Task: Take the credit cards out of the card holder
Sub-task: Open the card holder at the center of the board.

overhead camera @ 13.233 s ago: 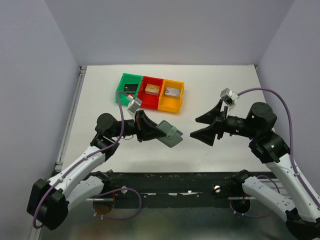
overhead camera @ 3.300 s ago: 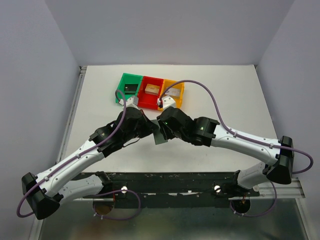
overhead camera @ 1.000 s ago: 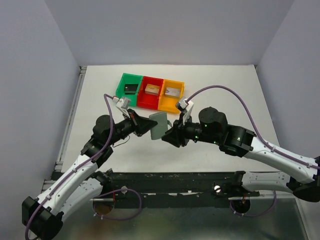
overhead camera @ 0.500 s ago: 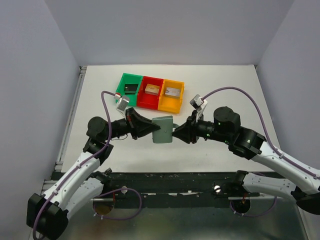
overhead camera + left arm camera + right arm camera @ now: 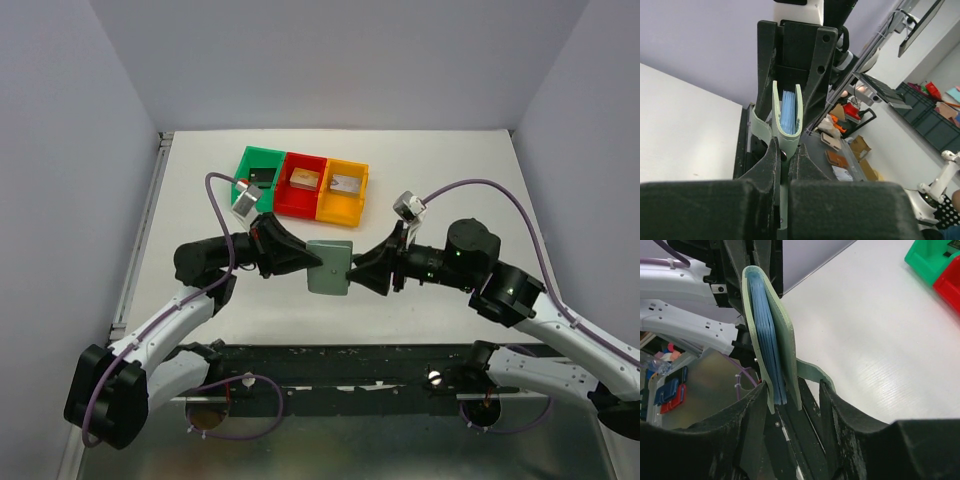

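Observation:
The card holder (image 5: 328, 268), a flat grey-green wallet, hangs in the air between my two arms above the table's front middle. My left gripper (image 5: 308, 262) is shut on its left edge. In the left wrist view the card holder (image 5: 777, 131) stands edge-on, and its pale blue pockets (image 5: 789, 107) show inside the fold. My right gripper (image 5: 353, 270) straddles the opposite edge, open. In the right wrist view the card holder (image 5: 785, 347) sits between the spread fingers (image 5: 752, 415), with the closing tab (image 5: 812, 372) against the right finger. No credit cards show; they are hidden.
At the table's back stand a green bin (image 5: 246, 160), a red bin (image 5: 287, 205) and an orange bin (image 5: 338, 212) in a row, each with a small piece inside. Grey walls close the sides and back. A black rail runs along the near edge.
The card holder has shifted a little right and nearer, still in the left gripper. The right arm has drawn back rightward, and its jaws have widened around the holder's edge.

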`<state>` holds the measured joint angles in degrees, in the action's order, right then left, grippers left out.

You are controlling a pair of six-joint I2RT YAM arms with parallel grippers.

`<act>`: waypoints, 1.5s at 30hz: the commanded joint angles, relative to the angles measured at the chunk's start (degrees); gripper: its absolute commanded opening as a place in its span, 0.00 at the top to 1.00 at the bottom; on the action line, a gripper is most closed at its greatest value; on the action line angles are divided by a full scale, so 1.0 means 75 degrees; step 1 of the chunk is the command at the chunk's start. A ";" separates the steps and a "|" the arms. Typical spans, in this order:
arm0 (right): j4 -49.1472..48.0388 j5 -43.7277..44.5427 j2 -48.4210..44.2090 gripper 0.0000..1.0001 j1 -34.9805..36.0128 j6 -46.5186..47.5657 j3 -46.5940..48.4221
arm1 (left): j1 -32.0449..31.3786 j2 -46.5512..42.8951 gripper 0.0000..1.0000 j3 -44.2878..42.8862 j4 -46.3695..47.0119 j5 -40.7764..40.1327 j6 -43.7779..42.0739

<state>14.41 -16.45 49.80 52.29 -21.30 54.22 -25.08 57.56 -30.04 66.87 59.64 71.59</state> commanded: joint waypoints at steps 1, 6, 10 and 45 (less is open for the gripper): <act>-0.0223 -0.0080 -0.0241 0.45 -0.0164 -0.0043 -0.0186 | 0.0004 0.0165 1.00 -0.0096 0.1994 0.0486 0.1001; -0.0269 -0.0104 -0.0429 0.44 -0.0292 -0.0113 -0.0256 | 0.0016 0.0212 1.00 -0.0108 0.2018 0.0533 0.1025; -0.0351 -0.0186 -0.0429 0.44 -0.0351 -0.0218 -0.0338 | 0.0016 0.0212 1.00 -0.0119 0.2029 0.0521 0.1025; -0.1254 -0.1310 0.0156 0.40 -0.0398 -0.0758 -0.0374 | 0.0016 0.0083 1.00 -0.0119 0.1630 0.0228 0.0778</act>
<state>5.56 -25.15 49.71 49.17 -26.98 50.87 -24.82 59.18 -30.06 74.63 62.61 77.73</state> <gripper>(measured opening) 0.619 0.057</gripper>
